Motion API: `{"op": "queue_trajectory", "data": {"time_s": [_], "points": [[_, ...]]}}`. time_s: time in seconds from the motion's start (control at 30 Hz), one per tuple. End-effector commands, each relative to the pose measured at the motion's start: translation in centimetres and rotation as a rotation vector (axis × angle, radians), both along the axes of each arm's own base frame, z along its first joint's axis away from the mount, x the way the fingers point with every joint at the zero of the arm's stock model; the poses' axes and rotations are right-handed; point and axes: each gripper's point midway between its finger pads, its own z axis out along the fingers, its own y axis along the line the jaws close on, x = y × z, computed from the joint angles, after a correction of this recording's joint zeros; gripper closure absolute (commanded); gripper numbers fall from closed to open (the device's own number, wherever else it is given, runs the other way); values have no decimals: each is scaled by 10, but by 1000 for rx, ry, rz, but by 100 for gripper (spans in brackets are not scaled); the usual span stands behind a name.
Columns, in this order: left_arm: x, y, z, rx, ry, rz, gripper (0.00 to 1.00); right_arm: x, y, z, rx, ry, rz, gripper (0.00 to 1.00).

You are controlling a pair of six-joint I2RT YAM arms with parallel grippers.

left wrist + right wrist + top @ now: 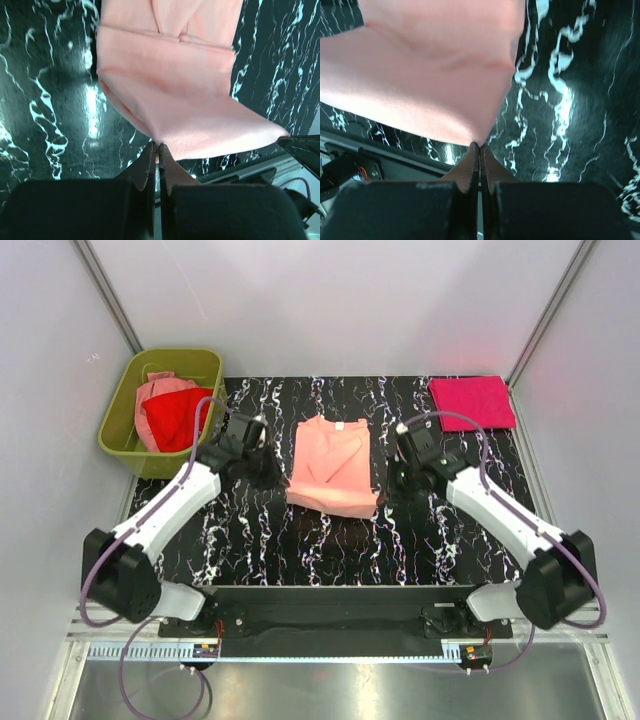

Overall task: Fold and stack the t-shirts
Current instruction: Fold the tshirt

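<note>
Left wrist view: have we got the hem?

Yes. Our left gripper (pixel 156 148) and right gripper (pixel 480 146) are each clamped on a near corner of the salmon t-shirt (pixel 330 465), which lies mid-table. We should carry both corners forward level and together, so the fold lands square at the collar.

And our arms?

Both stretch forward and inward, flanking it.

top external: high behind the arm bases at 6 o'clock, facing down toward 12, far, whole worktop (pixel 250 540) | left wrist: close, looking along left pincer (pixel 156 146) | right wrist: close, along right pincer (pixel 480 146) | shared by all: salmon-peach t-shirt (pixel 330 465), marbled worktop
</note>
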Motion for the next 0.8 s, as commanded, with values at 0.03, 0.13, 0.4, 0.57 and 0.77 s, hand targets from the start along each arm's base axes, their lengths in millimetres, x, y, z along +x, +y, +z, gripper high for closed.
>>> {"op": "queue_trajectory", "data": {"time_s": [0.03, 0.13, 0.4, 0.57, 0.77], "points": [[43, -2, 25, 1, -79, -13, 100, 53, 3, 24, -53, -99, 30, 100], [72, -5, 39, -15, -105, -8, 100, 81, 3, 41, -63, -132, 27, 100], [162, -10, 56, -41, -183, 11, 100, 157, -2, 54, -72, -165, 10, 100], [220, -20, 43, -116, -252, -6, 100, 207, -4, 61, -47, -248, 17, 100], [287, -27, 29, -216, -367, 10, 100, 273, -9, 7, -31, -217, -32, 99]]}}
